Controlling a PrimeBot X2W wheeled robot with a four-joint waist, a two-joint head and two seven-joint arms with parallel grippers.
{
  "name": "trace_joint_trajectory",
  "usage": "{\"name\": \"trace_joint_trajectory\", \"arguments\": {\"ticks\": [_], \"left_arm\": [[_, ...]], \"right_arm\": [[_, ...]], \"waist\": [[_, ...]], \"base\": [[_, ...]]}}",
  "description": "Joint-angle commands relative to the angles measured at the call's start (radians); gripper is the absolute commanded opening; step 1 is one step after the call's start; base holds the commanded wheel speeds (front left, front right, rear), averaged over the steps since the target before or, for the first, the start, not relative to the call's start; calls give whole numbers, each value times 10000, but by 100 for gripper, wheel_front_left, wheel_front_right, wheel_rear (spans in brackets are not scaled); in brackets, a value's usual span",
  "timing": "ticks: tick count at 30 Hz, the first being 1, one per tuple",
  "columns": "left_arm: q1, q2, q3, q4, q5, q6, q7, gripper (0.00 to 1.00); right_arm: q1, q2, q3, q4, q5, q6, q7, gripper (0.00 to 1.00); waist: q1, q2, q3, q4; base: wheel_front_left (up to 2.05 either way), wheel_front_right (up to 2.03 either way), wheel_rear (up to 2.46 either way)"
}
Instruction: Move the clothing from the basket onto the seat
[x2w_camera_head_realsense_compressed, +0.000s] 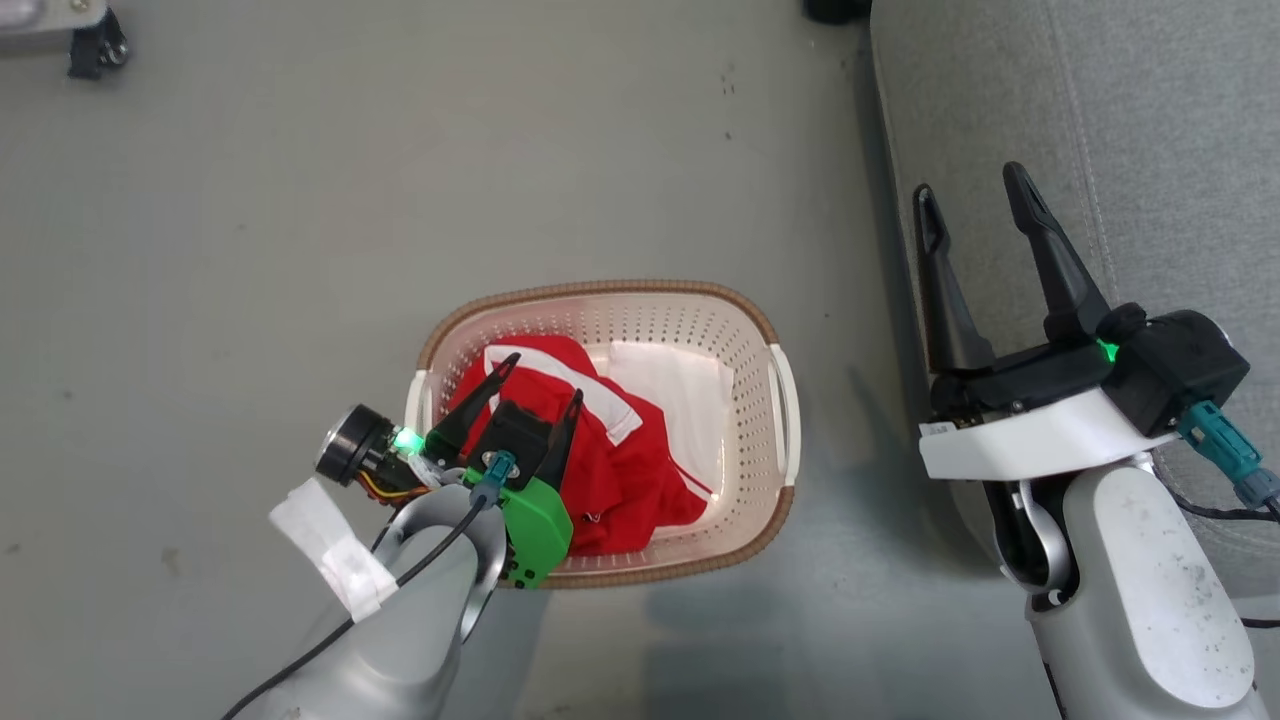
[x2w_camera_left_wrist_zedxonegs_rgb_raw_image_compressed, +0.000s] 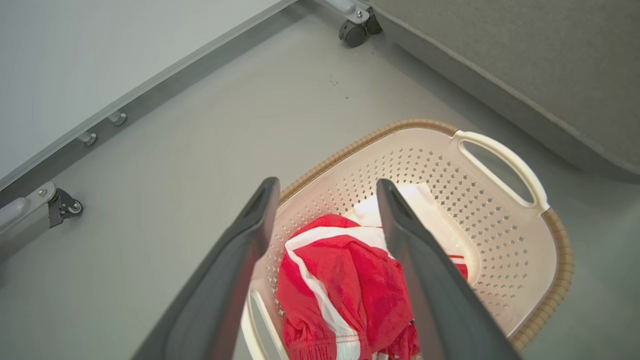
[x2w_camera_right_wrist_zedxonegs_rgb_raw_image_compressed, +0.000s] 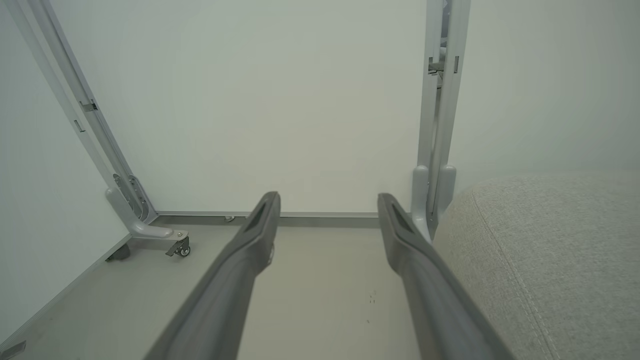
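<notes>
The cream basket stands on the floor, left of the grey seat. Red clothing with white stripes and a white panel lies bunched inside it. My left gripper hangs open over the basket's left side, fingers above the red cloth and holding nothing. My right gripper is open and empty, raised beside the seat's left edge.
White wall panels on grey wheeled frames stand beyond the basket. A dark caster shows at the floor's far left corner. Open grey floor lies left of and beyond the basket.
</notes>
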Motion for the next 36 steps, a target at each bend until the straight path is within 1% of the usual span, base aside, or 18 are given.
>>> {"name": "trace_joint_trajectory", "arguments": {"ticks": [1, 3, 7, 13, 16, 18, 27, 29, 30, 31, 32, 33, 34, 36], "left_arm": [[-504, 62, -219, 454, 171, 40, -7, 100], [-992, 63, -552, 1138, 359, 30, 13, 100], [-1810, 66, -1090, 2349, 598, 201, 315, 100], [-2725, 68, -1302, 3561, 433, 427, 1070, 100], [-3144, 65, -1428, 3952, 497, 576, 1503, 100], [-3313, 99, -1496, 4146, 555, 574, 1796, 100], [-3869, 539, -2071, 4517, 1025, 665, 3447, 100], [-3926, 634, -2150, 4546, 1076, 649, 3958, 100], [-3968, 675, -2123, 4556, 941, 615, 4523, 100], [-3969, 720, -2165, 4565, 958, 599, 4884, 81], [-3984, 755, -2220, 4571, 999, 581, 5101, 48], [-4006, 792, -2293, 4573, 1045, 530, 5420, 0], [-4017, 837, -2351, 4575, 1085, 465, 5623, 0], [-4067, 896, -2451, 4578, 1144, 411, 5701, 0]], "right_arm": [[-263, 13, 36, -63, 73, 1, -66, 100], [-478, 30, 84, -53, 22, 1, -114, 100], [-808, 108, 179, 66, 166, 1, -169, 100], [-1147, 219, 340, 216, 348, 1, -222, 100], [-1238, 256, 321, 166, 407, 1, -230, 100], [-1239, 271, 325, 156, 465, 1, -230, 100], [-1438, 316, 475, 82, 712, 1, -234, 100], [-1454, 328, 515, 84, 777, 1, -235, 100], [-1516, 338, 545, 66, 784, 1, -235, 100], [-1543, 341, 557, 60, 792, 1, -235, 100], [-1560, 340, 566, 60, 799, 1, -235, 100], [-1585, 344, 580, 57, 811, 1, -235, 100], [-1603, 343, 585, 52, 818, 1, -235, 100], [-1628, 348, 596, 49, 841, 1, -234, 100]], "waist": [[-2, 0, 1508, -515], [-2, 0, 1909, -628], [-2, 0, 2594, -850], [-2, 0, 3315, -1169], [-2, 0, 3604, -1260], [-2, 0, 3744, -1316], [-2, 0, 4258, -1592], [-2, 0, 4308, -1620], [-2, 0, 4352, -1634], [-2, 0, 4369, -1645], [-2, 0, 4378, -1651], [-2, 0, 4389, -1656], [-2, 0, 4395, -1659], [-2, 0, 4397, -1669]], "base": [[0, 0, 0], [0, 0, 0], [0, 0, 0], [0, 0, 0], [0, 0, 0], [0, 0, 0], [0, 0, 0], [0, 0, 0], [0, 0, 0], [0, 0, 0], [0, 0, 0], [0, 0, 0], [0, 0, 0], [0, 0, 0]]}}
